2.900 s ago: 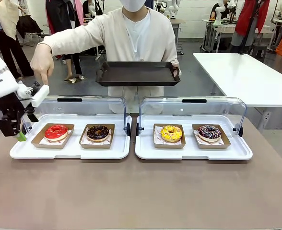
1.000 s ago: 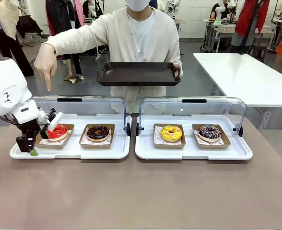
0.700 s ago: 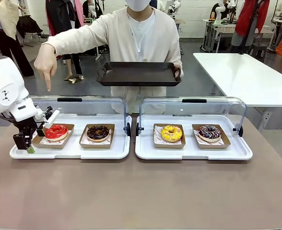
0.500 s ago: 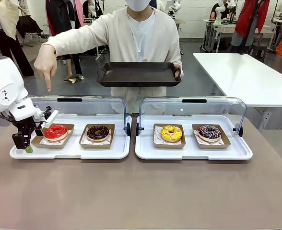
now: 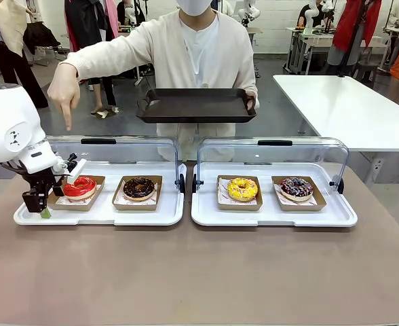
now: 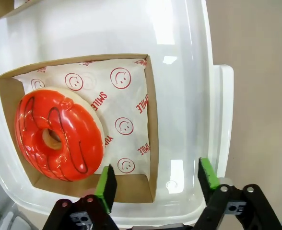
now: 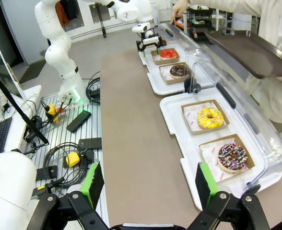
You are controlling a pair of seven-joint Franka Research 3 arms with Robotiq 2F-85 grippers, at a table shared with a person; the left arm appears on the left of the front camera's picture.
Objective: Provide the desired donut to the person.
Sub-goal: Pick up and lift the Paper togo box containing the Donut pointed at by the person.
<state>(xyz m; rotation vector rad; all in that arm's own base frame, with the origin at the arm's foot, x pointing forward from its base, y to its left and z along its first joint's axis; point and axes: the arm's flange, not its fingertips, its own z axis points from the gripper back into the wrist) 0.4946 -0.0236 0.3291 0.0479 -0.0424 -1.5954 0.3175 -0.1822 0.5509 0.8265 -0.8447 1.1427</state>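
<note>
A red-glazed donut (image 5: 80,186) lies in a cardboard box (image 6: 149,115) at the left end of the left white tray (image 5: 98,214). The person's hand (image 5: 62,92) points down above it, and the other hand holds a dark tray (image 5: 195,105). My left gripper (image 5: 42,204) is down at the box's left end. In the left wrist view the left gripper (image 6: 156,175) is open, one finger inside the box beside the red-glazed donut (image 6: 59,134) and the other outside the wall. My right gripper (image 7: 147,184) hangs open and high over the table's edge.
A chocolate donut (image 5: 139,187) shares the left tray. The right tray (image 5: 274,216) holds a yellow donut (image 5: 242,188) and a sprinkled one (image 5: 296,187). Clear lids (image 5: 111,148) stand raised behind both trays. Bare brown table lies in front.
My left gripper has come down from above the table's left edge to the red donut's box. Over the last second it only shifted slightly there.
</note>
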